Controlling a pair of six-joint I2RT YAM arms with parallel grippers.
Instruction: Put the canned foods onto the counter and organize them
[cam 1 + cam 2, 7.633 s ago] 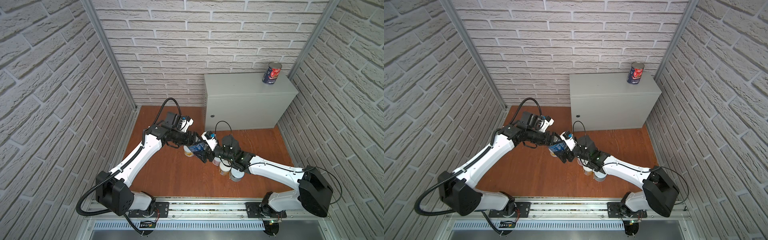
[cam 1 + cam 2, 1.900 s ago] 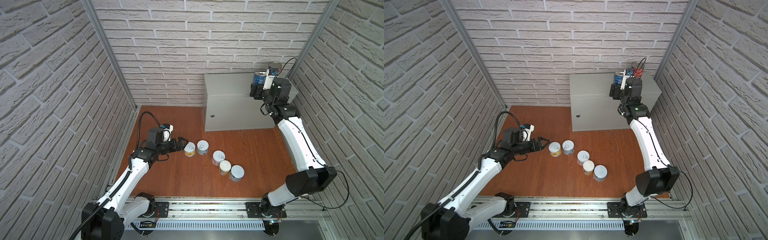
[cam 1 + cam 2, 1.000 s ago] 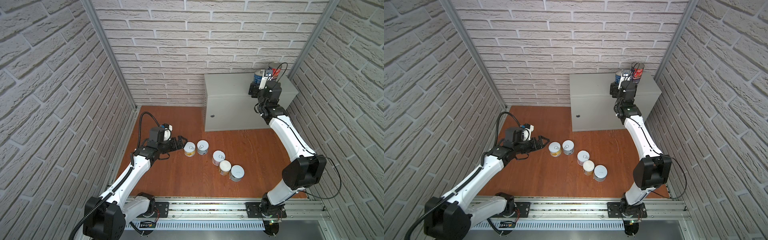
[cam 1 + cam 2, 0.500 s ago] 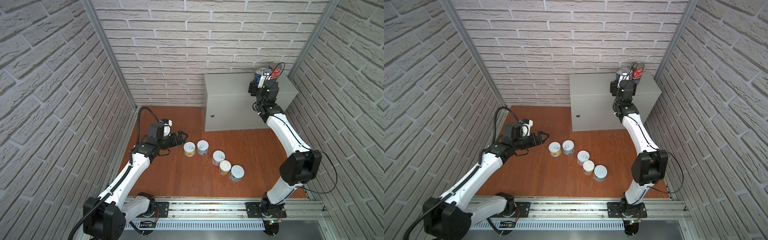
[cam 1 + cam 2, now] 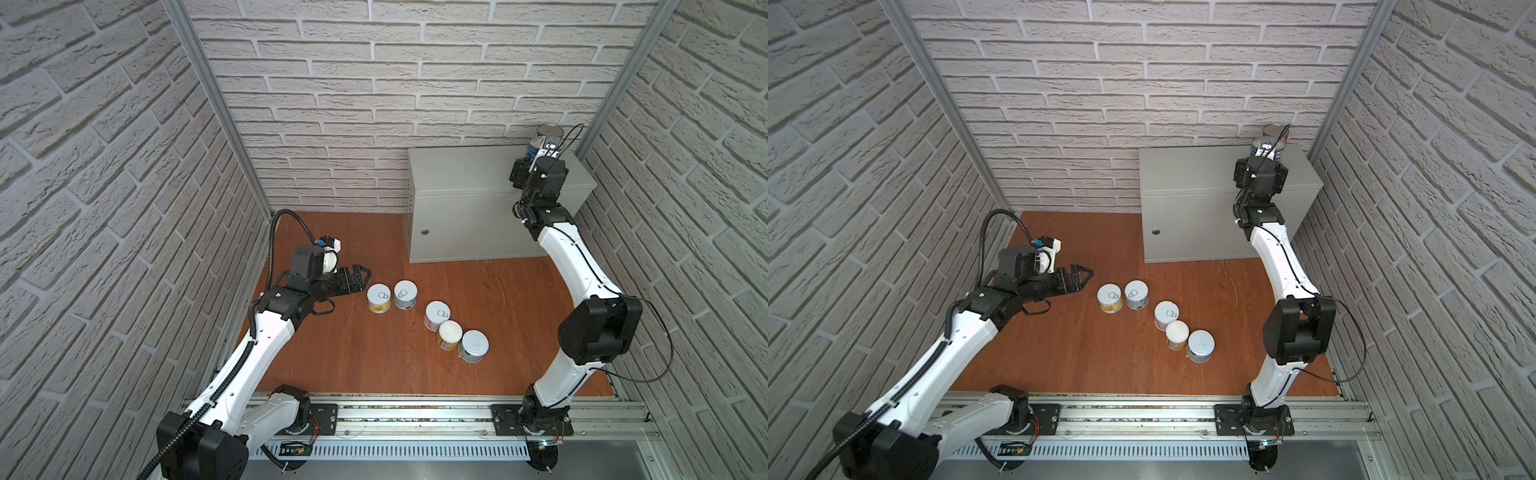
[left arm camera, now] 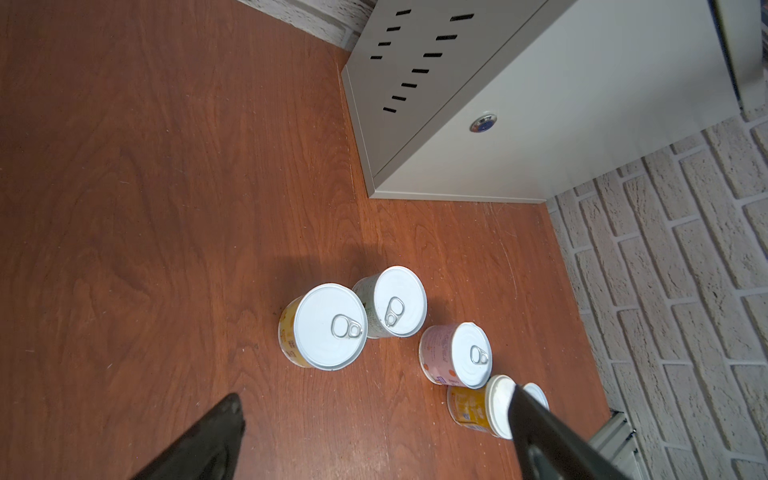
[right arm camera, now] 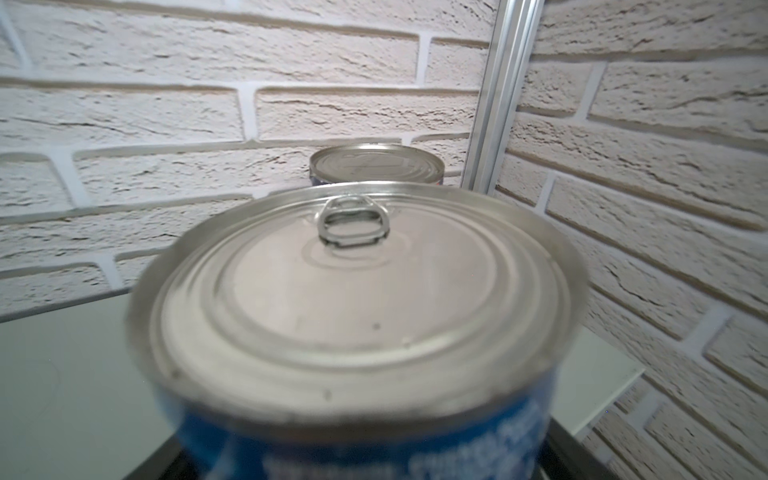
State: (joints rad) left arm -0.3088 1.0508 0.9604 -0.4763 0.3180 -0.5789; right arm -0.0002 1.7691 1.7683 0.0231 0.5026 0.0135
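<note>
Booth: white faux-brick walls on three sides, reddish wood-look floor, aluminium rail along the front.
Counter: pale grey metal cabinet with a round lock on its door, sat in the far right corner.
Tall tins: two dark-blue-labelled steel tins with silver tops are up at the cabinet top's far right end. The nearer blue tin is directly in front of the farther blue tin, which sits by the wall.
Right gripper: clamped on the nearer blue tin, dark fingers poking out either side of it in the wrist view. Can't tell if its base is down on the cabinet yet.
Short tins: five white-lidded ones on the floor. The yellow-labelled tin and pale grey-labelled tin stand close as a pair. The pink tin, orange tin and grey tin bunch in a diagonal nearby and look like they're touching.
Left gripper: jaws spread wide, nothing in them, hovering just beside the yellow-labelled tin.
Handling, my guess: rigid steel, probably full so a bit hefty, and the glossy labels look slippy. I'd grab the side wall around mid-height, never the lid or ring pull.
Watch out: the yellow-labelled tin is close to its neighbour, so the fingers want its two free sides or they'll knock the pair.
</note>
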